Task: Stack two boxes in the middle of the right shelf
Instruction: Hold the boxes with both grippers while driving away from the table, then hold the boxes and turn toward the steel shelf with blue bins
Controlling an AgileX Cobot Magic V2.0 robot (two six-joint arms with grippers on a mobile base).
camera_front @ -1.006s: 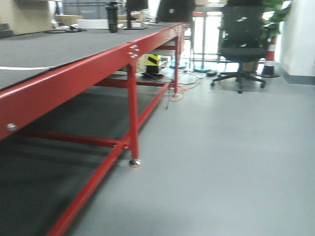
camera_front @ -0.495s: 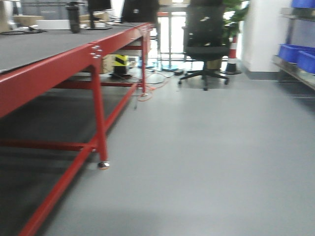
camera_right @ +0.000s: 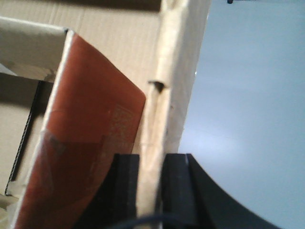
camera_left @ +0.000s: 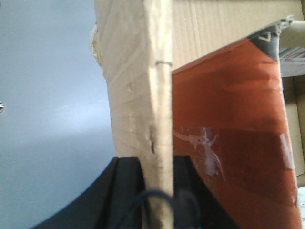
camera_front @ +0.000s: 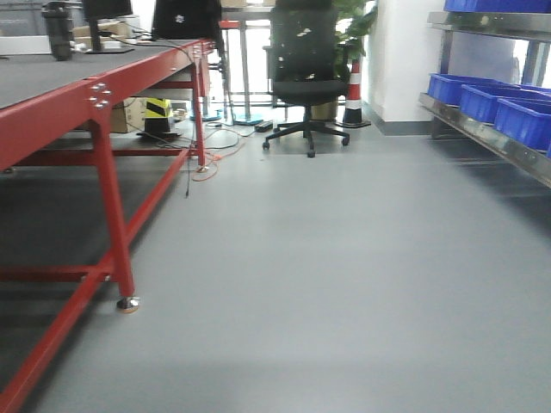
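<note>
An open brown cardboard box [camera_left: 128,71] hangs between my two arms over the grey floor. My left gripper [camera_left: 157,164] is shut on the box's upright wall edge, one black finger [camera_left: 126,176] on each side. My right gripper [camera_right: 151,160] is shut on the opposite wall [camera_right: 178,71] in the same way. An orange-red flat item [camera_left: 228,133] leans inside the box, also seen in the right wrist view [camera_right: 90,109]. The right shelf [camera_front: 486,142], a steel rack, stands at the right edge of the front view. I cannot tell which of its levels is the middle.
Blue plastic bins [camera_front: 495,103] sit on the steel rack. A red-framed workbench [camera_front: 103,155] runs along the left, with cables under it. A black office chair [camera_front: 303,77] and a striped cone [camera_front: 353,90] stand at the far end. Grey floor [camera_front: 327,275] lies between.
The front view has swung to the right. The red workbench slid left in the picture, and the steel rack with blue bins came into view on the right.
</note>
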